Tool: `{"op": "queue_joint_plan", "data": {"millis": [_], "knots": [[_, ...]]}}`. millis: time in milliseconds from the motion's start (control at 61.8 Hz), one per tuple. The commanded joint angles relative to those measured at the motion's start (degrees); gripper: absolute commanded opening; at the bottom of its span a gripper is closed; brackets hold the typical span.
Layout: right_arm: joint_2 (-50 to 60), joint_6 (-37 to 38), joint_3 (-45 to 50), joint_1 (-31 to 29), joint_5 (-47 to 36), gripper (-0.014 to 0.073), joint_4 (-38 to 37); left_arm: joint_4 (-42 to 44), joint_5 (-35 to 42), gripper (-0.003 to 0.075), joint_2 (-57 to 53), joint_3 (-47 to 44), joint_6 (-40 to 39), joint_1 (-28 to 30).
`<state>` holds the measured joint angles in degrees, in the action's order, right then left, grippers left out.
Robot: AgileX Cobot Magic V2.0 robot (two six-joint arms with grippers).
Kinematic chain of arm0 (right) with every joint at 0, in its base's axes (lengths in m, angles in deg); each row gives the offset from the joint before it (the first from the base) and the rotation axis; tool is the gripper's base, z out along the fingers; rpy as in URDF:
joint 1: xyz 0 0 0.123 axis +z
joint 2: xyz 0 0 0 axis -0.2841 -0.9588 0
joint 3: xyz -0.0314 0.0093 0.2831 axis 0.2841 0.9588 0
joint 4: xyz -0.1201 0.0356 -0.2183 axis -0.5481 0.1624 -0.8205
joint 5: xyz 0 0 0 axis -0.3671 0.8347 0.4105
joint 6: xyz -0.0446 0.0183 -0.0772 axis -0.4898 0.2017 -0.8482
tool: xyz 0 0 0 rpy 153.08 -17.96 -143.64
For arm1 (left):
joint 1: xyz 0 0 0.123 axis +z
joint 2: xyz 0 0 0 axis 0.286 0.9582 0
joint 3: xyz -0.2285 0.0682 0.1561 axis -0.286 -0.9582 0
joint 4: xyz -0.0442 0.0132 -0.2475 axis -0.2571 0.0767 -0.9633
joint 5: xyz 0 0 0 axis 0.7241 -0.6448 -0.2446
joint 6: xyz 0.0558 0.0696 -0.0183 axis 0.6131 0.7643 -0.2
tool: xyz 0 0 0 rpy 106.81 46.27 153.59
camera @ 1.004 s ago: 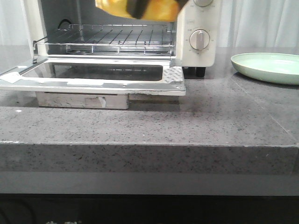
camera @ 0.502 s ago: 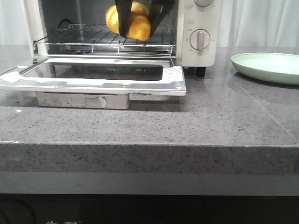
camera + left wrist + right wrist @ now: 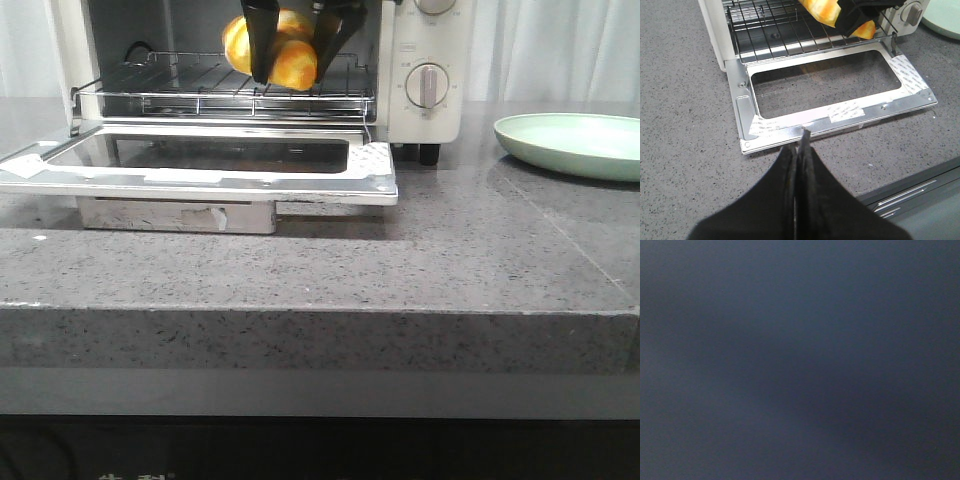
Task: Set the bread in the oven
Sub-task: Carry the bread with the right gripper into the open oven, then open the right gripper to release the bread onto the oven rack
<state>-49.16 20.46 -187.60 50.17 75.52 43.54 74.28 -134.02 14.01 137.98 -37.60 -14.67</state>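
Bread (image 3: 272,52), a glossy golden-yellow bun with orange-brown stripes, has dropped from above the opening to just over the wire rack (image 3: 200,85) inside the cream-white toaster oven (image 3: 425,95), clamped by the right gripper (image 3: 295,65); left gripper (image 3: 799,165) is closed, empty.

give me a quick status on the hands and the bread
Right hand shut on bread, just above oven rack. Left hand shut, empty, back over counter before the open door. Nothing blocking the rack.

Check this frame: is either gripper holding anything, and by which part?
The right gripper clamps the bread across its middle, fingers on opposite sides. The left gripper is shut, empty.
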Motion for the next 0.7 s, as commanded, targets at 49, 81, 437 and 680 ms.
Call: {"op": "queue_joint_plan", "data": {"millis": [49, 81, 437, 680], "knots": [[3.54, -1.69, -2.01, -0.26, 4.6, 0.0554, 2.36, 0.55, 3.77, -0.0018, -0.15, 1.46, -0.48, -0.04], [3.85, -1.81, -2.01, -0.03, 4.6, 0.061, 2.36, 0.55, 3.77, -0.0018, -0.15, 1.46, -0.48, -0.04], [11.1, -1.86, 1.22, 4.59, 5.2, 0.0654, -0.05, 0.55, 3.77, -0.0018, -0.15, 1.46, -0.48, -0.04], [19.15, -1.57, 11.75, 5.75, 4.55, 0.0654, -2.43, 0.55, 3.77, -0.0018, -0.15, 1.46, -0.48, -0.04]]}}
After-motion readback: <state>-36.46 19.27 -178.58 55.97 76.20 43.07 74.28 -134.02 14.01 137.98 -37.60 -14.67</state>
